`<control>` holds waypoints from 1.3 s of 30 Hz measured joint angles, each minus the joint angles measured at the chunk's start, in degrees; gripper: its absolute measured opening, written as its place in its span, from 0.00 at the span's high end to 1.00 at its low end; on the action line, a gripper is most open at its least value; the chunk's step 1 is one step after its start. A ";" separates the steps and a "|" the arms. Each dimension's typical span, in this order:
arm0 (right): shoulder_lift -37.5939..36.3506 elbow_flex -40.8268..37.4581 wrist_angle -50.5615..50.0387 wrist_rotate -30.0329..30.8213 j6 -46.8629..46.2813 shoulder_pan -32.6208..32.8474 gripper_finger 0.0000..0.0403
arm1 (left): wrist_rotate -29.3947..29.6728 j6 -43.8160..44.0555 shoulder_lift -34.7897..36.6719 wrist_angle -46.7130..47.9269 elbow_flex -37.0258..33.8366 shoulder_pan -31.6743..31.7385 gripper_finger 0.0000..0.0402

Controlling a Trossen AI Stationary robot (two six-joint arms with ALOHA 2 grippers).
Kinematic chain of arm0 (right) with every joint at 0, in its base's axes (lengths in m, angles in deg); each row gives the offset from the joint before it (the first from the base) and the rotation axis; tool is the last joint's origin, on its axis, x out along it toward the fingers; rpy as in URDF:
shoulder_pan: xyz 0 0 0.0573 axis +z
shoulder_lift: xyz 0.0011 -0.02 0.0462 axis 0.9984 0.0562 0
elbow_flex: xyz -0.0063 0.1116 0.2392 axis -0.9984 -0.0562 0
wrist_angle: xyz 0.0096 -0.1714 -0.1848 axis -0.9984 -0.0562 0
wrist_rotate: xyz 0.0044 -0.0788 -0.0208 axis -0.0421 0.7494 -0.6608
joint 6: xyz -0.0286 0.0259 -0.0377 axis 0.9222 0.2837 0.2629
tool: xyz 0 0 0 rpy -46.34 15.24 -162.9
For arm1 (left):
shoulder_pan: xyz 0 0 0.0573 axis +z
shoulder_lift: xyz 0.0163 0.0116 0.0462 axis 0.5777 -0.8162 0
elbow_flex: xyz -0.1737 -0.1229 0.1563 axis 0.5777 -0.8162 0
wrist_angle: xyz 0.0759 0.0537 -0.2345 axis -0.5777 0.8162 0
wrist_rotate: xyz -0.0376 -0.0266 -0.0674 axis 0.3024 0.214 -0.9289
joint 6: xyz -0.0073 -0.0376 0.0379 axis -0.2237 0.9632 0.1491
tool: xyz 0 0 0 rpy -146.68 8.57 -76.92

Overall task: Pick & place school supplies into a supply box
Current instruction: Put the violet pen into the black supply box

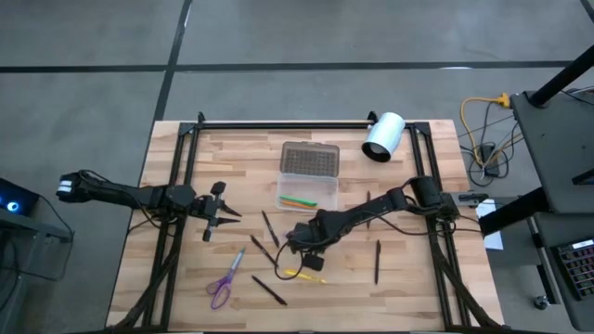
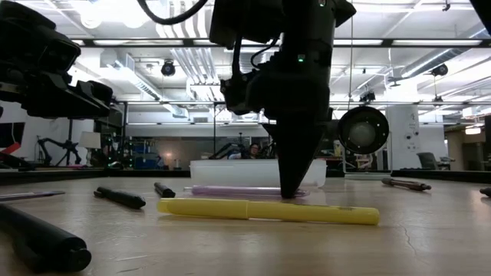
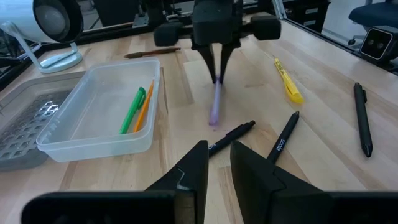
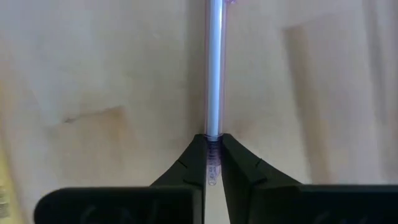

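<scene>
Right tool (image 1: 303,243) positioned low over the middle of the table (image 1: 418,278), fingers pressed together on one end of the lilac pen (image 3: 215,106), as confirmed in the right wrist view, where the pen shaft ran straight out from between the closed fingertips (image 4: 198,163). Pen still lying flat on the wood in the low view, not yet lifted. Long axis of the pen aligned with the tool's forward direction, the free end pointing away from the right arm toward the left tool (image 1: 219,211). Supply box (image 1: 307,190) located just beyond the right tool toward the far edge of the table, lid folded open behind the tray, with a green pen (image 3: 133,109) and an orange pen (image 3: 144,107) already inside. Judged next requirement: lift, then carry a short way toward the far edge and rotate the pen so that it lies along the box's longer side before release. Right arm clearly nearer to both pen and box. Left tool held above the table's left side, well apart from the box, fingers nearly together and holding nothing. Yellow pen (image 1: 303,275) left just beside the right tool on the near side; scissors (image 1: 223,285) and several black pens remaining scattered on the near half of the table.
</scene>
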 joint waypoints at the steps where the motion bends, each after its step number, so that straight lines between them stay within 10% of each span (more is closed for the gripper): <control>1: 0.02 0.36 -1.23 1.03 -0.13 0.00 0.96 | 0.00 0.00 0.01 0.00 -0.02 0.00 0.87; 39: -0.81 6.51 -17.72 42.20 3.02 0.98 0.97 | 0.00 0.00 0.00 0.00 -0.01 0.00 0.87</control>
